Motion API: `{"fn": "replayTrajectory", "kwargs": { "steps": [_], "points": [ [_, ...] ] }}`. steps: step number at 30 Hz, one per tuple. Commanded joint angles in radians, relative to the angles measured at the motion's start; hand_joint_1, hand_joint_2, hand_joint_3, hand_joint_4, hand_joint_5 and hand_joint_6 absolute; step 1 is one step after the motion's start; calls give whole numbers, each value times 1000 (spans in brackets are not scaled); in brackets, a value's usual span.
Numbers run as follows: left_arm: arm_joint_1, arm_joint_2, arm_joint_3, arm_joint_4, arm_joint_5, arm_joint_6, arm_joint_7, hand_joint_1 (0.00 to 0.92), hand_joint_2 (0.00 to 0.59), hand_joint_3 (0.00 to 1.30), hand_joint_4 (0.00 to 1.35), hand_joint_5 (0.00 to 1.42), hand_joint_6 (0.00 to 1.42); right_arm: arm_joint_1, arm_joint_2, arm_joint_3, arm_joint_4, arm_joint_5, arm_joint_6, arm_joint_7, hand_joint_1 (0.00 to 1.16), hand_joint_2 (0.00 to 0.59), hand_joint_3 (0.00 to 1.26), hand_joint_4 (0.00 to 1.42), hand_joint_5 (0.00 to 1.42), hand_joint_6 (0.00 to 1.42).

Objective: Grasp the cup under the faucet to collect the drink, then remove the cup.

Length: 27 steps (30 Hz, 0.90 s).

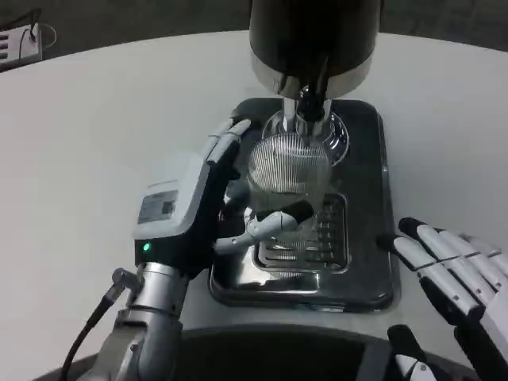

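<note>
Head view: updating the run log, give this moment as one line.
left robot hand letting go of cup | cup under faucet, over tray | right robot hand open, waiting

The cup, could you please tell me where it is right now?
In the head view, the cup sits at the centre, directly under the faucet on the metal drip tray, with the left hand letting go of it on the left.

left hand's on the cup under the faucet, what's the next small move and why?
Probably draw back from under the faucet: the left hand is letting go of the ribbed clear cup, which sits on the drip tray right below the spout. Whether drink is flowing, I cannot tell.
</note>
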Motion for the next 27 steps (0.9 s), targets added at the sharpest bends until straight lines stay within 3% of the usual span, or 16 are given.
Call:
{"fn": "replayTrajectory", "kwargs": {
  "steps": [1, 4, 9, 14, 19, 27],
  "points": [
    [18, 6, -3, -12, 1, -6, 4, 82, 27, 93, 3, 358, 380, -2, 4, 5, 4, 4, 3, 12, 147, 513, 146, 74, 133, 163],
    [25, 4, 1, -26, -2, -8, 8, 52, 9, 77, 0, 324, 317, -1, 4, 5, 5, 3, 5, 14, 135, 517, 146, 74, 134, 177],
    [123, -5, 51, -192, -52, -10, -1, 0, 0, 64, 0, 274, 246, 4, 7, 5, 3, -1, 8, 14, 133, 515, 146, 74, 134, 179],
    [275, -20, 121, -441, -127, -6, -46, 0, 70, 55, 0, 173, 139, 6, 4, 5, 5, 2, 11, 19, 134, 513, 146, 74, 134, 180],
    [362, -37, 165, -648, -259, 10, -180, 0, 116, 0, 0, 5, 1, 4, 1, 14, 5, 4, 7, 24, 135, 512, 146, 74, 134, 186],
    [402, -103, 148, -959, -291, 153, -366, 0, 139, 0, 0, 0, 0, 36, 18, 8, -11, 18, 19, 34, 136, 511, 146, 74, 134, 193]
  ]
}}
